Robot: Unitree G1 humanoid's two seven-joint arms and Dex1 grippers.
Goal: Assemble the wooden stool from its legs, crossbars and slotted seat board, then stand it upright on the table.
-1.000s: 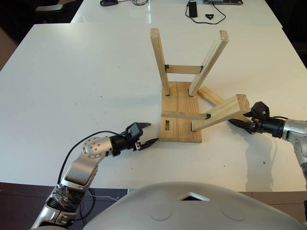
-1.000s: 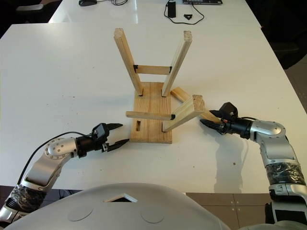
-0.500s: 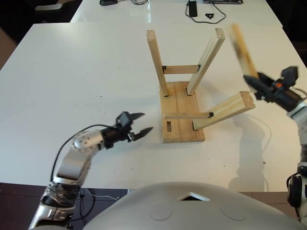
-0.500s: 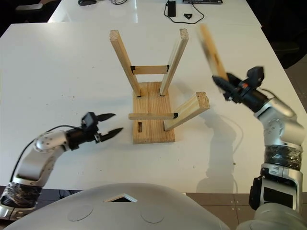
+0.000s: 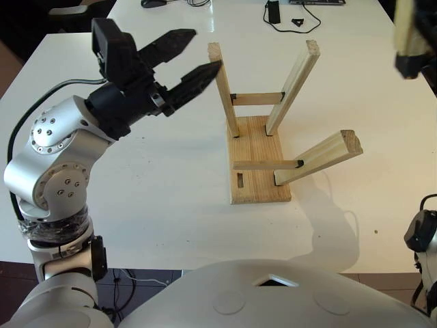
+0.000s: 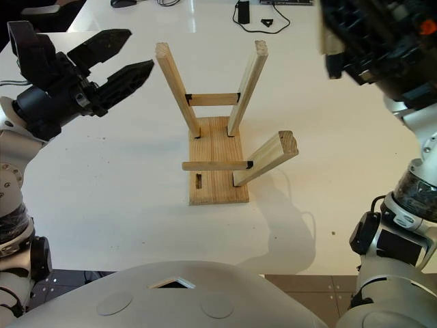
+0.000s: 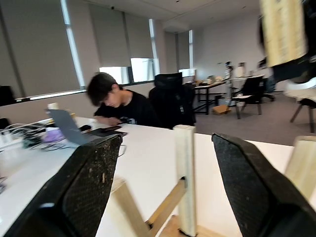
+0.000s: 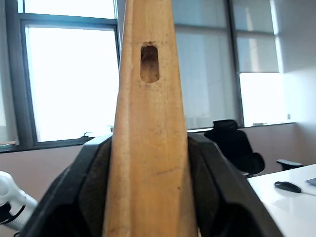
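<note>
Logged the slotted seat board [image 5: 259, 164] lying flat on the glossy white counter [image 5: 136, 171]. Found one upright leg [image 5: 225, 89] at the board's far left corner and a second upright leg [image 5: 293, 85] at its far right corner, joined by a crossbar [image 5: 258, 99]. Noted a tilted leg [image 5: 317, 158] leaning out past the board's right edge, with a second crossbar [image 5: 266, 165] running from it back across the board. Cannot tell how its foot is seated. Saw an empty slot [image 5: 241, 180] near the board's near left corner. Recorded wide bare counter left of, right of and in front of the board.

Located the left pincer [image 5: 206, 49] high and left of the board, just beside the top of the far left leg, fingers spread wide, grasping nothing. Located the right pincer [image 8: 150, 148] high and to the right of the board, clenched on a loose leg [image 8: 149, 98] held off the counter.

Left wrist view: picked out dark, rough-grained pads [image 7: 89, 187] framing the far right leg's square-cut top. Right wrist view: picked out an oblong, round-ended mortise [image 8: 149, 63] in the loose leg's face. Head views: confirmed pale, straight-grained wood and square-section bars throughout.
</note>
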